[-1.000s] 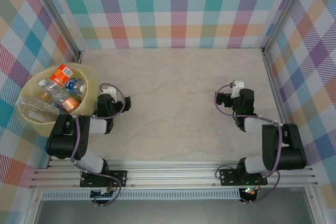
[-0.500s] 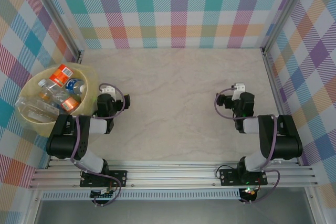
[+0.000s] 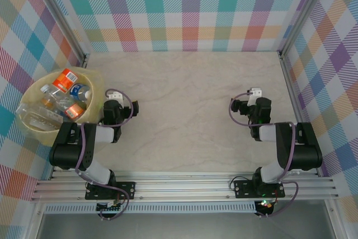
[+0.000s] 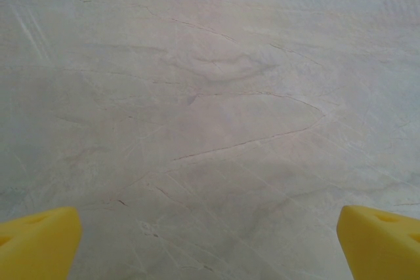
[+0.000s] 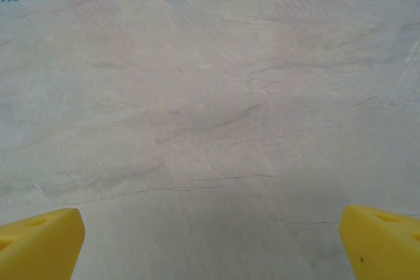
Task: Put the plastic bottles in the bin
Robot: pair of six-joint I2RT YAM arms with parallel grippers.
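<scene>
The bin (image 3: 99,89) is a round pale yellow tub at the table's left edge, and several plastic bottles (image 3: 62,94) with red, orange and blue labels lie inside it. My left gripper (image 3: 113,104) rests just right of the bin, folded back low over the table. Its yellow fingertips (image 4: 39,244) stand wide apart, open, with bare marbled table between them. My right gripper (image 3: 251,100) sits at the right side, also folded back. It is open too, with yellow fingertips (image 5: 41,244) far apart over bare table.
Checked walls (image 3: 190,9) enclose the table on three sides, with metal posts at the corners. The marbled tabletop (image 3: 184,110) stretches between the two arms. An aluminium rail (image 3: 184,186) runs along the near edge under the arm bases.
The right arm has moved its elbow slightly forward, its gripper shifting slightly toward the near edge. The left arm and the bottles in the bin have not moved.
</scene>
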